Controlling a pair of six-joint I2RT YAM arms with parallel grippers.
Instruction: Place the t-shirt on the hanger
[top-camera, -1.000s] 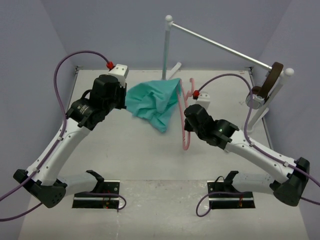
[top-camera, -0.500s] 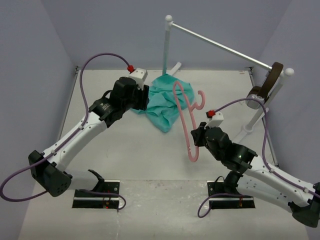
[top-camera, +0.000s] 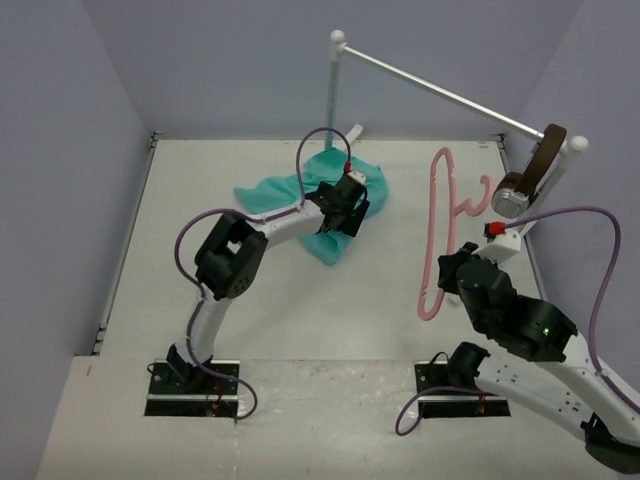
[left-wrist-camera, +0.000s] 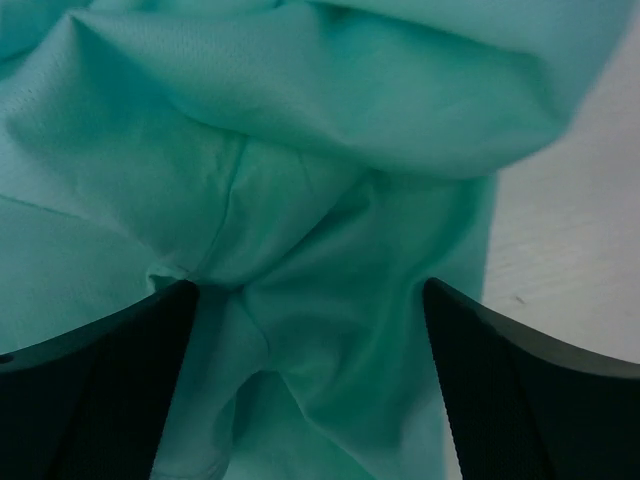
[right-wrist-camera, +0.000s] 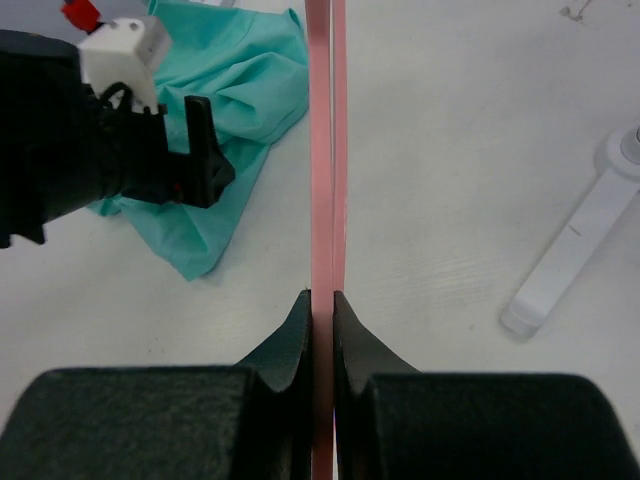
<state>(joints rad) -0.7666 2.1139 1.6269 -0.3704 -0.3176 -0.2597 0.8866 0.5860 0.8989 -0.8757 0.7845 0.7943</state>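
The teal t-shirt (top-camera: 272, 190) lies crumpled on the table toward the back, left of centre. My left gripper (top-camera: 338, 220) hovers over its right part, open, fingers spread either side of folded cloth (left-wrist-camera: 330, 200) with nothing pinched. In the left wrist view both dark fingers (left-wrist-camera: 100, 370) sit just above the fabric. My right gripper (top-camera: 447, 272) is shut on the lower bar of the pink hanger (top-camera: 436, 225), which it holds up to the right of the shirt, clear of it. In the right wrist view the hanger's bar (right-wrist-camera: 322, 150) runs straight up from my right gripper (right-wrist-camera: 322, 300), with the t-shirt (right-wrist-camera: 240, 70) at upper left.
A silver rack rod (top-camera: 440, 95) spans the back right between a post (top-camera: 331, 95) and a white stand (right-wrist-camera: 575, 250). A brown object (top-camera: 545, 160) hangs at the rod's right end. Grey walls close in left, right and behind.
My left gripper has opened and let go of the t-shirt, which dropped onto the table, and the arm reached farther right. My right arm drew the hanger right, away from the shirt.
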